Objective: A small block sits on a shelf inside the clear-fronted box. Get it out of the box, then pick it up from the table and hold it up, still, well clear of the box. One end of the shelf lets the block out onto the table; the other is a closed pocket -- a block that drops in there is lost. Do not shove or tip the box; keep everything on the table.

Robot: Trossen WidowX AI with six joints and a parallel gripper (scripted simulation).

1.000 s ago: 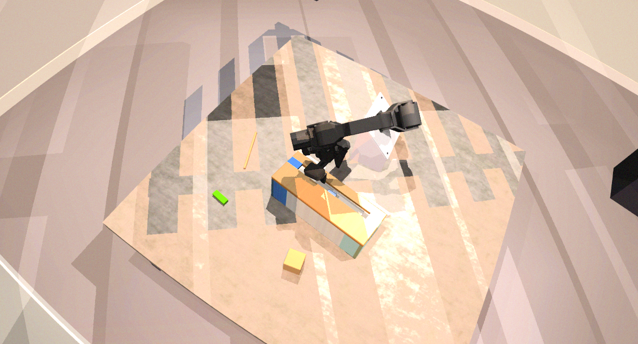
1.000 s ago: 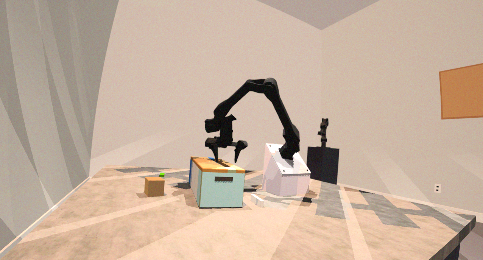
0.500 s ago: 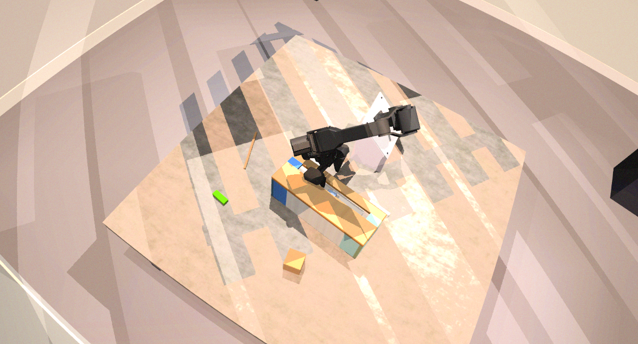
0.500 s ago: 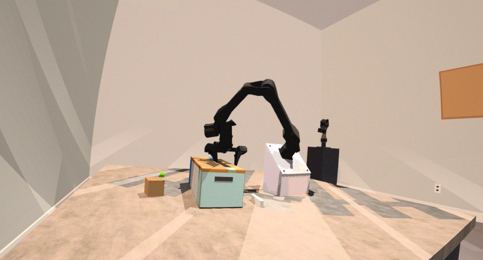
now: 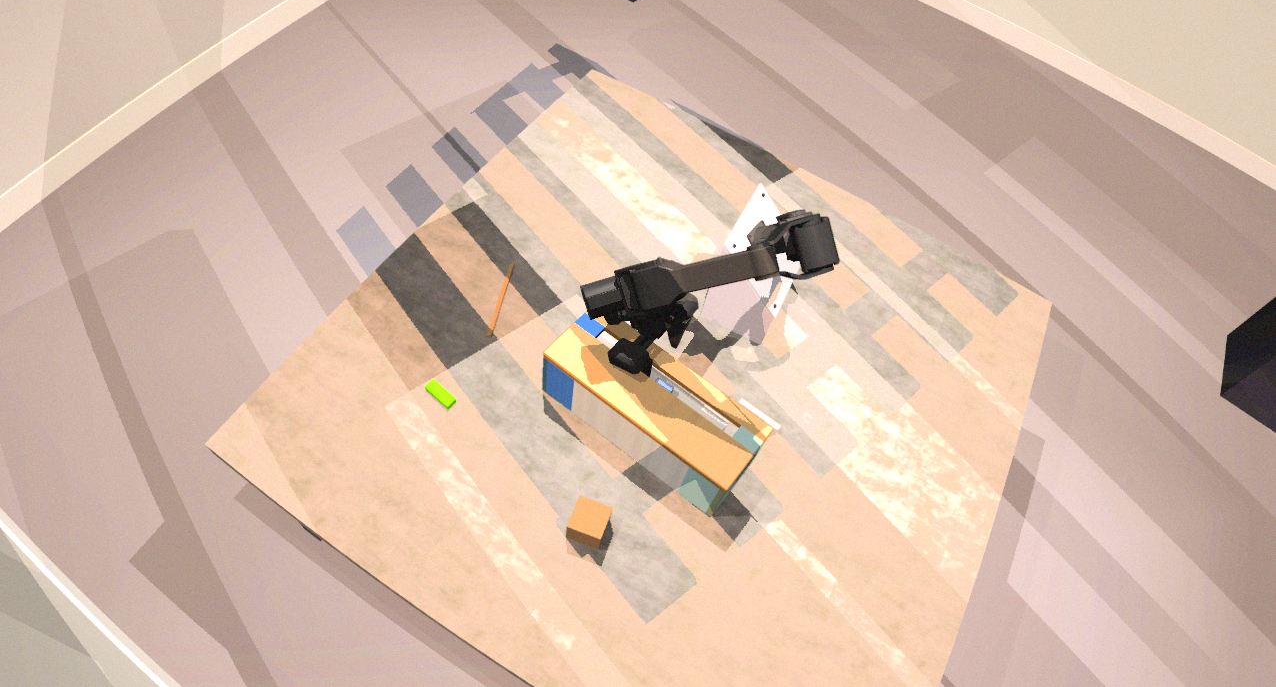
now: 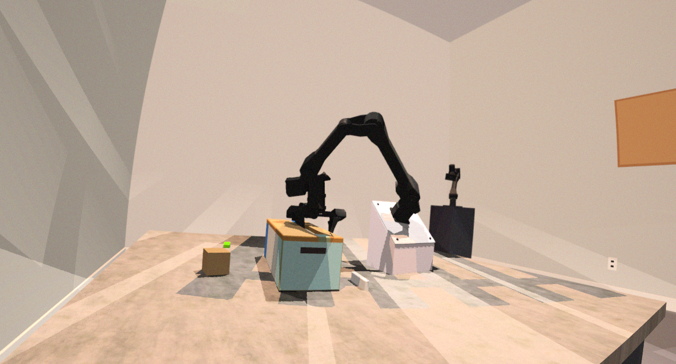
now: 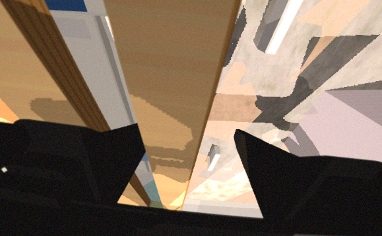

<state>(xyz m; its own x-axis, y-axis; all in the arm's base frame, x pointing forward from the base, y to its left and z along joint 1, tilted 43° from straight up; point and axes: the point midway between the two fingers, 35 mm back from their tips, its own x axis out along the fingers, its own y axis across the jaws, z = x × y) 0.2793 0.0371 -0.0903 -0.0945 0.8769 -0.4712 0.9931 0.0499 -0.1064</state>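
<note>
At centre frame the hand (image 6: 316,218) is spread wide, holding nothing, one finger in the slot of the box (image 6: 309,262) lid, the other outside its wall

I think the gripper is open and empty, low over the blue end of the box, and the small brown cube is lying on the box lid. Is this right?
Not quite. The brown cube stands on the table beside the box, not on its lid, as the exterior view shows. The gripper is open, empty, low over the blue end.
</note>
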